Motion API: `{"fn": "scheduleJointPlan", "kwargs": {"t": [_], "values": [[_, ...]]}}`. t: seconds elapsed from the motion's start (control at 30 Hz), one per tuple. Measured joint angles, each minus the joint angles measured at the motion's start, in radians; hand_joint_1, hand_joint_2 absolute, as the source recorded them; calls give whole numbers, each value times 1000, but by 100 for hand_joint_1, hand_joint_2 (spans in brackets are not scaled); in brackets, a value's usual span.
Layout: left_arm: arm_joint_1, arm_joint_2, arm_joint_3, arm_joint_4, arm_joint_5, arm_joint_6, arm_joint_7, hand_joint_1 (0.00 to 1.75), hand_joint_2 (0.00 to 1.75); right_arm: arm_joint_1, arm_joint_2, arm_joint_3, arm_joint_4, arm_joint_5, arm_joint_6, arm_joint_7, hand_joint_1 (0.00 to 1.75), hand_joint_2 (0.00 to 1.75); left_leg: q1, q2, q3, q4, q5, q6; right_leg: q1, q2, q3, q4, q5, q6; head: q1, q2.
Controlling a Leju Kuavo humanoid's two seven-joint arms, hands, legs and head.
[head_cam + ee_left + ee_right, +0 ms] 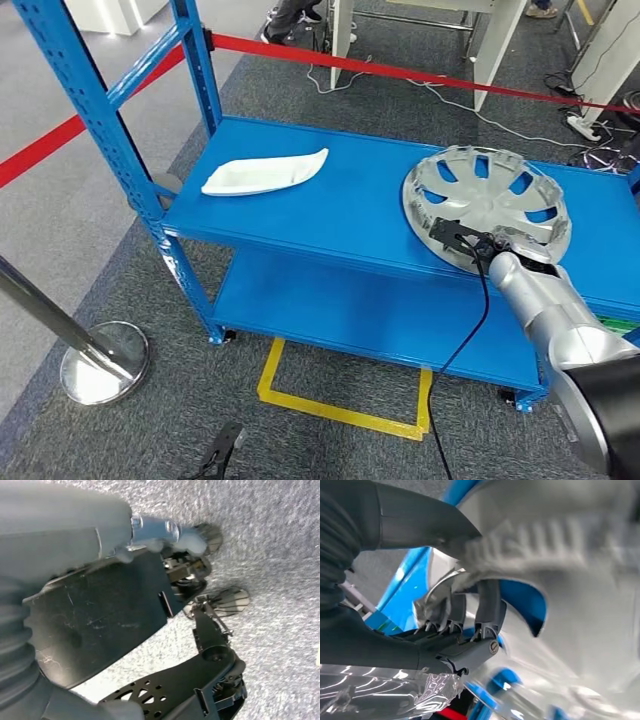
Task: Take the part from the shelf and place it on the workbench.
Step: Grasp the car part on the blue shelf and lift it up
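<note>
A silver wheel cover (490,190) lies at the right end of the blue shelf's (362,210) upper deck, its near rim over the front edge. My right hand (460,238) is at that near rim. In the right wrist view its fingers (486,610) curl over the rim of the wheel cover (584,605) through a spoke opening, gripping it. A white curved part (264,172) rests on the deck's left side. My left hand (113,610) hangs low over the grey carpet holding nothing, fingers apart; its dark fingers (223,450) show at the bottom of the head view.
The shelf has a bare lower deck (362,310) and blue uprights (98,110). A red barrier rope (392,70) runs behind it. A chrome stanchion base (106,362) stands at the left. Yellow floor tape (340,410) marks the carpet in front. A black cable (468,330) hangs from my right wrist.
</note>
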Motion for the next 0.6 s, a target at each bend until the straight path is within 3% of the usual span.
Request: {"fn": "scheduleJointPlan", "kwargs": {"t": [0.03,0.1,0.13,0.23,0.27,0.3,0.33,0.4,0.47,0.5,0.53,0.6], "values": [[0,1,0,0,1,0,0,0,175,3,0,0,0,2,0,-2,175,175,-2,-1,-3,2,2,13,-2,1,-1,-5,4,7,2,0],[1,1,0,0,3,0,0,0,175,7,1,0,0,5,-1,-5,175,175,-3,1,-5,-1,8,29,-5,1,-10,8,-8,15,5,0],[1,1,0,0,4,0,0,0,175,8,1,0,1,5,-1,-7,175,175,-3,2,-5,-2,11,35,-6,0,-26,41,-29,17,7,0],[3,1,0,0,5,0,0,0,175,14,3,-1,1,7,-1,-14,175,175,-9,3,-7,-2,11,45,-3,0,-112,230,-115,15,12,0],[4,1,0,0,5,0,0,0,175,15,3,-1,1,8,-1,-16,175,175,-11,3,-7,-2,11,46,-2,0,-131,269,-124,14,12,0],[5,1,0,0,6,0,0,0,175,15,3,-1,1,8,-2,-18,175,175,-13,3,-5,-2,10,47,-2,0,-130,270,-114,11,12,0],[6,1,0,0,6,0,0,0,175,14,3,-2,1,8,-2,-20,175,175,-14,3,-3,-2,9,47,-1,0,-111,232,-89,7,12,0],[5,1,0,0,6,0,0,0,175,9,3,-5,1,9,-2,-23,175,175,-15,2,2,-2,6,43,3,0,-40,99,-34,-1,13,0],[3,0,0,0,6,0,-1,0,175,4,5,-9,1,9,-3,-25,175,175,-17,2,4,-2,4,34,8,0,5,15,-14,-8,12,0],[3,0,0,0,6,0,-1,0,175,2,6,-10,0,9,-3,-26,175,175,-17,2,4,-4,4,27,11,0,9,8,-18,-12,12,0],[2,1,0,0,6,0,-2,0,131,0,7,-12,0,9,-3,-27,175,175,-15,1,5,-6,5,21,12,1,10,6,-16,-17,12,0],[2,1,-1,0,6,0,-2,0,131,-2,10,-15,-1,10,-4,-28,175,175,-13,3,4,1,-2,11,11,0,15,-1,-12,-27,12,0]]}}
